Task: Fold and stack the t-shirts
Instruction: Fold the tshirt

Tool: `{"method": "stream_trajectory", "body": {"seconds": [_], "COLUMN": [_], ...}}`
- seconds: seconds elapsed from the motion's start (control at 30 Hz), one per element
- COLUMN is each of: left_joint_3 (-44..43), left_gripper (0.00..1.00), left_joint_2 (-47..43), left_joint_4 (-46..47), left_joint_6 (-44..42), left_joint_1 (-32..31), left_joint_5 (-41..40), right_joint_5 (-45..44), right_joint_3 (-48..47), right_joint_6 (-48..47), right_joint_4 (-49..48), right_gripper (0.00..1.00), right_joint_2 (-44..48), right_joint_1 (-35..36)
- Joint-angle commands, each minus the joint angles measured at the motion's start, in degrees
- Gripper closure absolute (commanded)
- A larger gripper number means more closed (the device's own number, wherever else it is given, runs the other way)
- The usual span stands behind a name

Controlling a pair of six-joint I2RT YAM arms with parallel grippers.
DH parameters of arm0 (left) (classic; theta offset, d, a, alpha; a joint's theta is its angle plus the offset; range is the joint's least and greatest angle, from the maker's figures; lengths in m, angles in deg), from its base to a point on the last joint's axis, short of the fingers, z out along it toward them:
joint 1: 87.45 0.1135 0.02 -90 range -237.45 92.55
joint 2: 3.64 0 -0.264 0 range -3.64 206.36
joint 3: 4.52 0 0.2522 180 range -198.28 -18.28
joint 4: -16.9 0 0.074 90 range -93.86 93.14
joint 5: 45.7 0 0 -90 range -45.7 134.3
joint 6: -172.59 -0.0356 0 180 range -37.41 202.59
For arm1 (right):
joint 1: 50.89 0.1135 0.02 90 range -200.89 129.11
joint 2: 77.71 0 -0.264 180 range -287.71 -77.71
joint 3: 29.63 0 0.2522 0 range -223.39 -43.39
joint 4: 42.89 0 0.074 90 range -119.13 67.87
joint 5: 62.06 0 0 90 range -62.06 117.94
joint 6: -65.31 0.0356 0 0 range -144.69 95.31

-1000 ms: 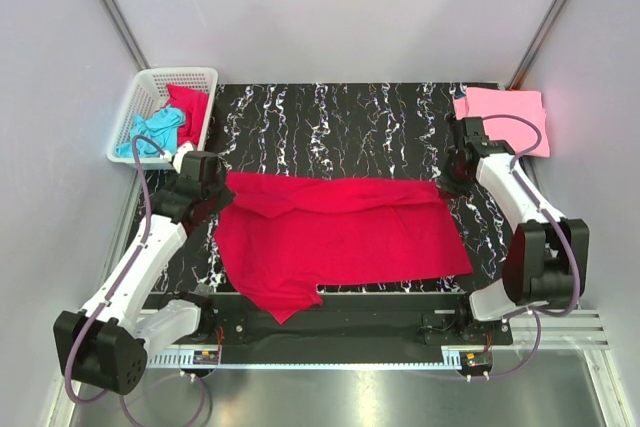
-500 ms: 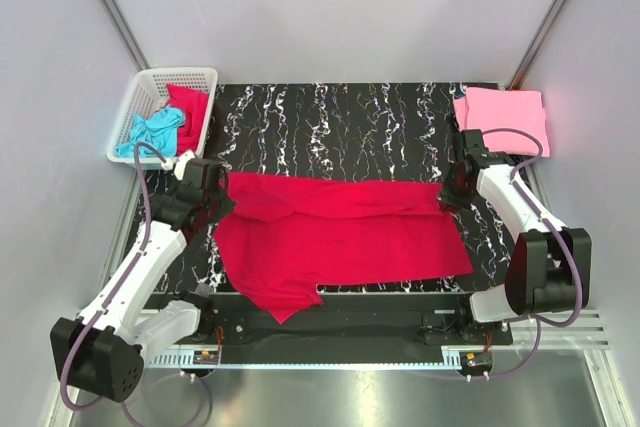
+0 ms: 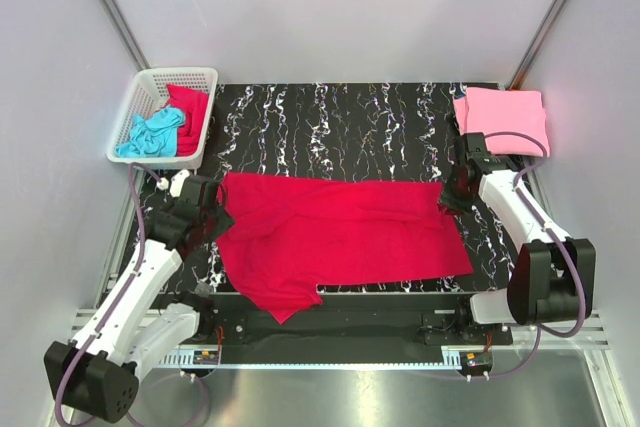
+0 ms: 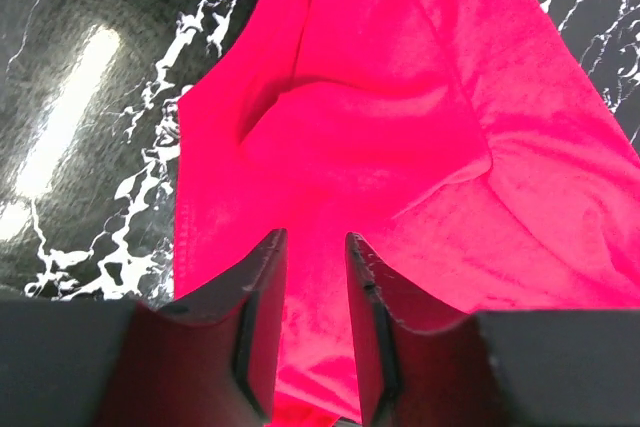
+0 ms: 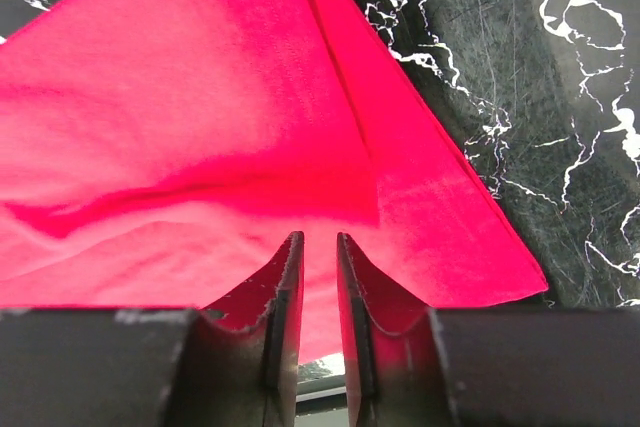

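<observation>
1. Crimson t-shirt: spread wide across table, centre to 6 o'clock half, long axis running 9 to 3. Far edge looks doubled over toward 6, so I judge a lengthwise fold is in hand, not done.
2. Left gripper: sits at shirt's 10 o'clock corner. Jaws parted, cloth lying under the gap, nothing seen clamped, so released.
3. Right gripper: sits at shirt's 2 o'clock corner. Jaws parted only a crack, red cloth behind the slit, no pinch visible. Reads as let go, but with less margin than left.
4. Other shirts: pink t-shirt folded flat at table's 1 o'clock corner. Turquoise t-shirt and red t-shirt lie crumpled in basket at 10 o'clock.
5. Risk, snag: both sets of fingers sit low on the fabric. If an arm lifts w/ cloth caught on a pad, the doubled edge drags open. More likely on right, given the narrow gap.
6. Risk, bunching: left wrist view shows a puckered ridge by the corner. Folding over it w/o smoothing gives a lumpy, skewed fold.
7. Risk, overhang: shirt's 7 o'clock corner seems to lap past table's near edge. Its weight could pull the lay crooked or catch near the arm bases.
8. Risk, stack: right arm is near the pink shirt. A wide swing toward 1 o'clock could nudge it.
</observation>
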Motion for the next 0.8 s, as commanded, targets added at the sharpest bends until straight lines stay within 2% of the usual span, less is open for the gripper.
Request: {"method": "stream_trajectory", "body": {"seconds": [0.0, 0.1, 0.23, 0.4, 0.6, 0.77], "left_joint_3": [-1.37, -3.65, -6.03, -10.51, -16.48, -19.13], "left_gripper": [0.65, 0.64, 0.64, 0.64, 0.66, 0.68], "left_joint_2": [-0.5, 1.17, 5.38, 17.06, 32.16, 38.69], "left_joint_4": [0.59, 0.85, 6.02, 11.13, 14.3, 15.53], "left_joint_6": [1.14, 0.7, -1.92, -1.67, -2.28, -3.07], "left_joint_1": [-0.32, -0.41, -0.58, -0.67, -1.2, -2.34], "left_joint_5": [-1.22, -1.49, 1.31, 5.62, 8.0, 7.48], "right_joint_5": [-2.25, -2.34, 0.2, 3.9, 6.1, 4.34], "right_joint_3": [-2.35, -3.76, -4.82, -6.04, -5.61, -4.82], "right_joint_6": [1.36, 1.27, 0.57, 0.3, -0.31, -0.67], "right_joint_4": [0.41, 0.06, -2.83, -7.22, -9.78, -10.22], "right_gripper": [0.73, 0.72, 0.74, 0.79, 0.79, 0.74], "right_joint_2": [2.82, 2.12, -1.82, -8.07, -15.71, -16.26], "right_joint_1": [0.56, 0.56, 0.56, 1.0, 1.88, 1.88]}}
